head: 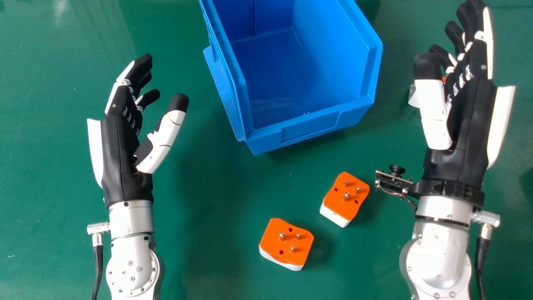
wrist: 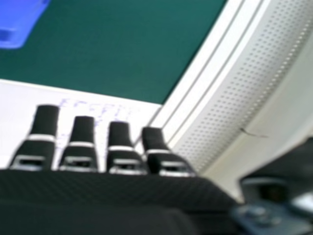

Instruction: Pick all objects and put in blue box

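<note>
In the head view the blue box (head: 310, 125) stands at the top middle, its inside bare. Two orange and white plug adapters, one (head: 287, 241) nearer and one (head: 345, 198) to its right, lie pins up below the box. A third adapter (head: 413, 96) is partly hidden behind my right hand (head: 464, 112), which is open right of the box. My left hand (head: 123, 137) is open and holds nothing, left of the box. In the right hand view are my right hand (wrist: 107, 188) with straight fingers and a corner of the blue box (wrist: 17, 24).
The green table (head: 200, 266) lies under both arms. A small camera bracket (head: 395, 179) juts from the right wrist toward the right adapter. The right hand view shows a whitish surface (wrist: 83, 105) with faint writing and a perforated grey strip (wrist: 244, 83) beyond the green.
</note>
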